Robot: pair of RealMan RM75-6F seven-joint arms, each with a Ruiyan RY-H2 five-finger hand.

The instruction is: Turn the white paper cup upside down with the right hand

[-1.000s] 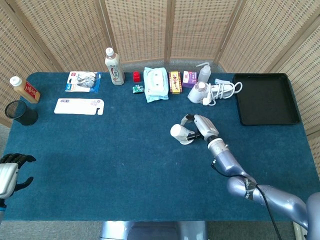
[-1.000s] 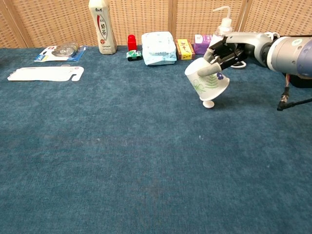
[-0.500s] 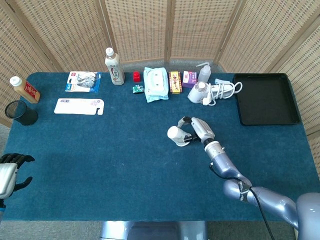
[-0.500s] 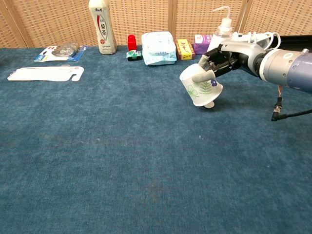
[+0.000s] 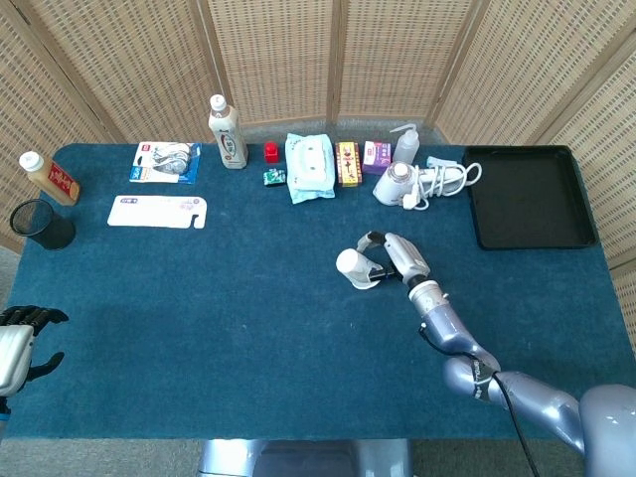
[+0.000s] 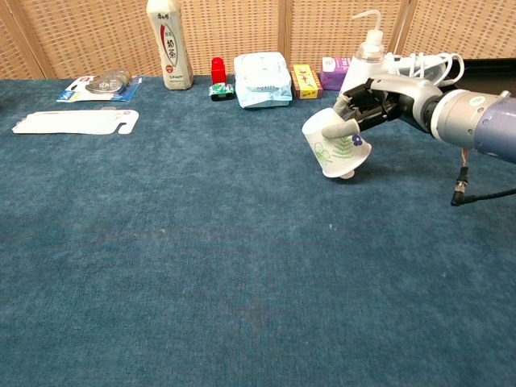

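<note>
Right of frame centre, the right hand (image 6: 367,103) grips the cup (image 6: 335,145) tilted, base up and mouth down, for setting it inverted. At lower left the left hand (image 5: 18,343) seems empty, fingers apart.

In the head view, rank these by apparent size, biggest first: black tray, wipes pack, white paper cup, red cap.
1. black tray
2. wipes pack
3. white paper cup, partly covered by the right hand, so its full outline is hidden
4. red cap

These gaps look clear; the cup sits nearer the camera, yet looks smaller than the pack.
</note>
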